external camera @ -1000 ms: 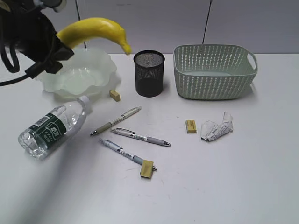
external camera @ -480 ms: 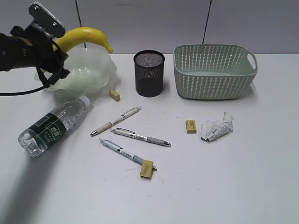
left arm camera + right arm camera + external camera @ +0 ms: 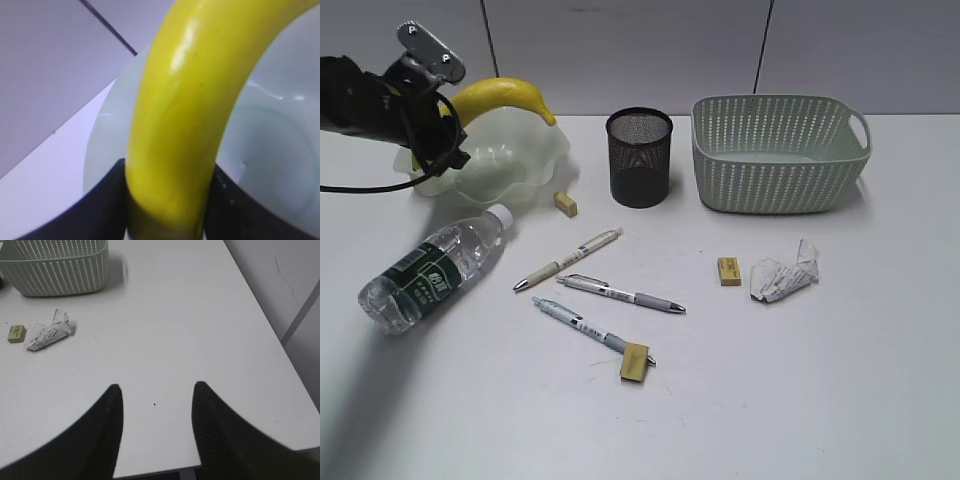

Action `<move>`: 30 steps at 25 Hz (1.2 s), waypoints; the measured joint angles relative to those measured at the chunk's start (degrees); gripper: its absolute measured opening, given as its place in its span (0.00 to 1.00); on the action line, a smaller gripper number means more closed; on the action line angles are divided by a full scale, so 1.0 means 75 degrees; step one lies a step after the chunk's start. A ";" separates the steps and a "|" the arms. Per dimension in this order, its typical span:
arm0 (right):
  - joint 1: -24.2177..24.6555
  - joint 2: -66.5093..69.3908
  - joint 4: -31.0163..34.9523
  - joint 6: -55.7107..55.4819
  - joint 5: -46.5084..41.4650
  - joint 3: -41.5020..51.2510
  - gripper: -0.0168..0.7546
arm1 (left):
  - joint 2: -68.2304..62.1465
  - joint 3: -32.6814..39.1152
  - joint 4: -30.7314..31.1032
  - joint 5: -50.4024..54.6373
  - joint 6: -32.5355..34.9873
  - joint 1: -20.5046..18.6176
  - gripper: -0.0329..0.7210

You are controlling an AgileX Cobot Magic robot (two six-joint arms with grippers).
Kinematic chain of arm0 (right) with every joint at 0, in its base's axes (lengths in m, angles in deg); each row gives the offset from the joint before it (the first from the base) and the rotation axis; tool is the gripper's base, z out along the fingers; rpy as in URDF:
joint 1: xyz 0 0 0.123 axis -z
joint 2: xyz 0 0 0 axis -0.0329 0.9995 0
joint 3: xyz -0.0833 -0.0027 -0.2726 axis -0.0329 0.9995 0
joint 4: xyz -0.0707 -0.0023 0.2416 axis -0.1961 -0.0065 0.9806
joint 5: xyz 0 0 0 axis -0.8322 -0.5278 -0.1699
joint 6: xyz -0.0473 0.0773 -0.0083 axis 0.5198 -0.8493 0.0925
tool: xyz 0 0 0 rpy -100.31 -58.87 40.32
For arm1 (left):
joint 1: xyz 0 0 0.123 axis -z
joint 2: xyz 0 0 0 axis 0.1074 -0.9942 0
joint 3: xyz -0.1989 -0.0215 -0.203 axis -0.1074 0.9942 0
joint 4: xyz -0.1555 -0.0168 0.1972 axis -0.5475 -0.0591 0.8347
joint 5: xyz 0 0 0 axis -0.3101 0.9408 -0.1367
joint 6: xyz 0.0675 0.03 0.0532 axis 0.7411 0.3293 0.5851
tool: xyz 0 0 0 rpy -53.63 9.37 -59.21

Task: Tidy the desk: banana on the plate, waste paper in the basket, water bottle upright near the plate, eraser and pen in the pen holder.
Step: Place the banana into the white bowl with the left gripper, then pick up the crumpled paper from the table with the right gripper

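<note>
My left gripper [image 3: 438, 128] is shut on the yellow banana [image 3: 505, 97] and holds it over the pale green wavy plate [image 3: 525, 150] at the back left; the left wrist view shows the banana [image 3: 185, 110] between the jaws [image 3: 167, 200] above the plate [image 3: 280, 130]. The water bottle [image 3: 430, 270] lies on its side. Three pens [image 3: 620, 295] and three erasers [image 3: 728, 270] lie mid-desk. The waste paper [image 3: 782, 275] lies right of them, also in the right wrist view [image 3: 50, 332]. The pen holder [image 3: 640, 157] and basket [image 3: 780, 150] stand at the back. My right gripper [image 3: 156, 390] is open and empty.
The white desk [image 3: 800, 380] has bare surface at the front and right. The right wrist view shows the desk's right edge [image 3: 280, 345] and front edge, the basket [image 3: 55, 265] and one eraser [image 3: 16, 333].
My left gripper has brought the banana down and toward the back, to low over the plate. Nothing else moved.
</note>
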 joint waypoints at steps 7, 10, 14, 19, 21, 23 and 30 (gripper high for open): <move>0.0000 0.0000 0.0000 0.0000 0.0000 0.0000 0.50 | 0.0000 -0.0201 -0.0030 0.0697 0.0000 -0.0169 0.46; 0.0000 0.0000 0.0000 0.0000 0.0000 0.0000 0.50 | 0.0000 -0.0201 -0.0056 0.0697 0.0000 -0.0161 0.47; 0.0000 0.0000 0.0000 0.0000 0.0000 0.0000 0.50 | 0.0017 -0.0201 -0.0078 0.0689 0.0000 -0.0161 0.55; 0.0000 0.0000 0.0000 0.0000 0.0000 0.0000 0.50 | 0.0415 -0.0207 -0.0081 0.0620 0.0000 -0.0152 0.61; 0.0000 0.0000 0.0000 0.0000 0.0000 0.0000 0.50 | 0.0689 -0.0207 -0.0095 0.0654 0.0000 -0.0146 0.62; 0.0000 0.0000 0.0000 0.0000 0.0000 0.0000 0.50 | 0.0980 -0.0214 -0.0211 0.0890 0.0000 -0.0136 0.62; 0.0000 0.0000 0.0000 0.0000 0.0000 0.0000 0.50 | 0.2681 -0.0214 -0.1613 0.2990 0.0000 -0.0136 0.62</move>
